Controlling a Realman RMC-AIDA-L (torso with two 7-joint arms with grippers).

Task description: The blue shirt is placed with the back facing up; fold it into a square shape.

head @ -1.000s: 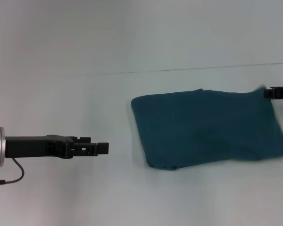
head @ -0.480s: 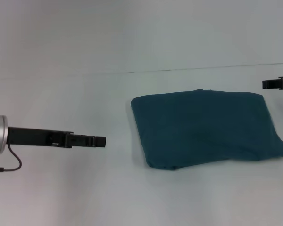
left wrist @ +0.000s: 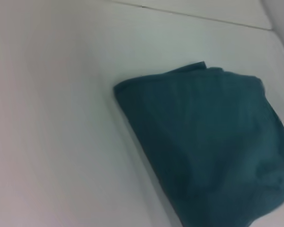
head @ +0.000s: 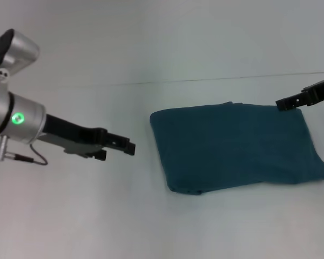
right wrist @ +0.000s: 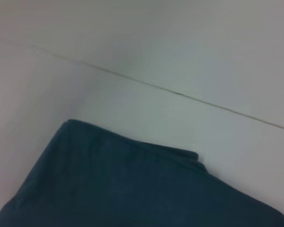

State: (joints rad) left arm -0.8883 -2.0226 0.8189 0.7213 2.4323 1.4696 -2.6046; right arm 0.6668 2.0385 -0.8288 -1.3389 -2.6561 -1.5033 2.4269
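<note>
The blue shirt lies folded into a thick rectangle on the white table.

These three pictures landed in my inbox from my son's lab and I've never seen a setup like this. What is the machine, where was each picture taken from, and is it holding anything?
It is a two-armed robot working at a pale table. The wide picture comes from a camera on its head, looking down. The other two come from cameras on its wrists, so they show the cloth from close up.

The only thing lying on the table is the blue shirt, already folded into a compact, roughly rectangular bundle.

In the head view, the left gripper hangs over bare table to the shirt's left, apart from it. The right gripper is at the shirt's far right corner. Neither visibly holds cloth; both are open.
</note>
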